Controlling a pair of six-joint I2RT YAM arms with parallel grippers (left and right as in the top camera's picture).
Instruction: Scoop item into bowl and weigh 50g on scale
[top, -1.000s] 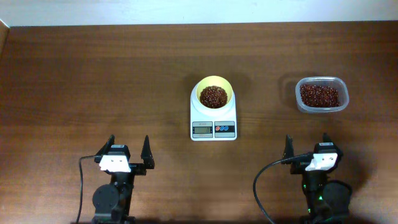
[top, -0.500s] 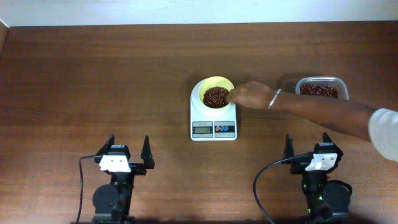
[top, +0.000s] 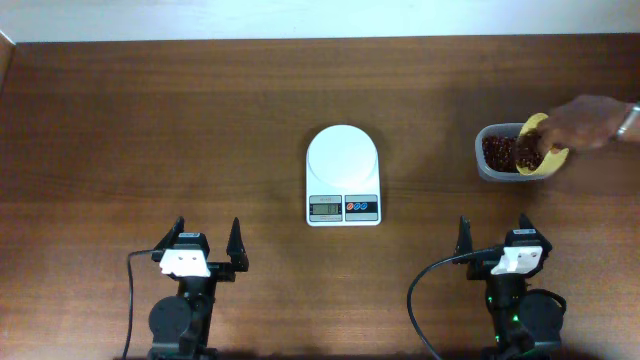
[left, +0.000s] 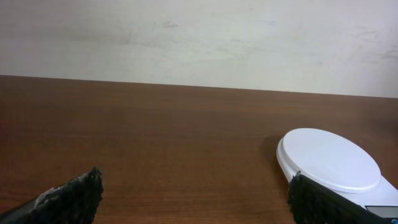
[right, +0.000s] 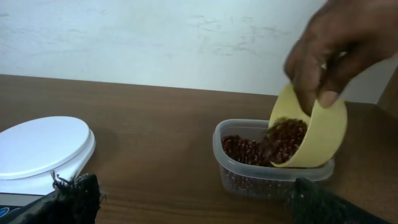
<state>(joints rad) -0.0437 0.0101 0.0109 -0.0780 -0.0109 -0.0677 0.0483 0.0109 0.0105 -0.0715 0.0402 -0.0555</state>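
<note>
Someone's hand (top: 590, 122) has the yellow bowl (right: 323, 140) tipped over the clear tub (top: 487, 170) at the right edge of the frame. The beans (right: 283, 134) are heaped at its lower lip, right above the ones in the tub and well apart from the white scale (top: 343, 175) in the middle. Down along the bottom, the left gripper (top: 208, 228) and the right gripper (top: 492, 225) both sit with fingers spread wide, holding nothing.

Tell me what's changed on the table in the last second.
A person's hand reached in from the right, took the bowl off the scale and carried it right to the clear container, where it is now tilted with the beans at its lip. The scale's platform is now bare. The scale, the container, the left gripper and the right gripper stayed put, both open.
</note>
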